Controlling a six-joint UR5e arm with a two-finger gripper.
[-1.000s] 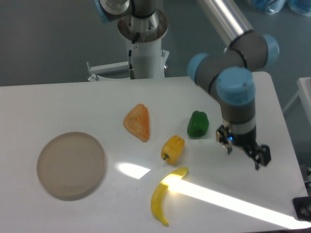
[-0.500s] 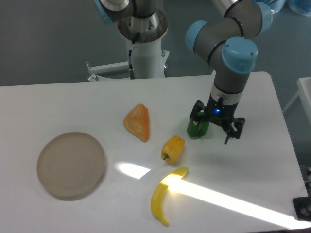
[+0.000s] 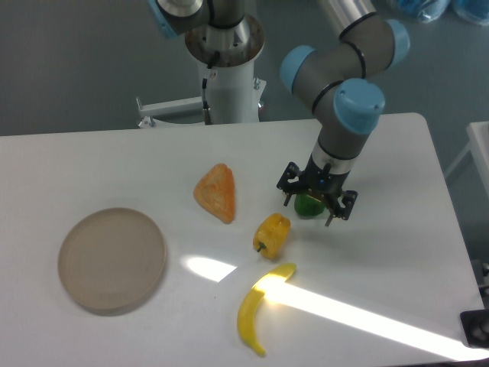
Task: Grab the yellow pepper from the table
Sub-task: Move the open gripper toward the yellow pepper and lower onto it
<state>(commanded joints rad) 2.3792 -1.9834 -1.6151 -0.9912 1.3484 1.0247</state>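
Gripper (image 3: 315, 200), fingers spread and empty, has swung in from my far right and now hangs over the green pepper (image 3: 308, 205). Yellow pepper (image 3: 272, 233) lies just below-left of it, untouched; I'm nearly aligned.

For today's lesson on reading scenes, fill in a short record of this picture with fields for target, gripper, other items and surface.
target: yellow pepper, lying on the table, not held
gripper: gripper, open, above the green pepper, up and right of the target
other items: banana below the target; orange wedge-shaped item up and left of it; round beige plate at far left
surface: white table
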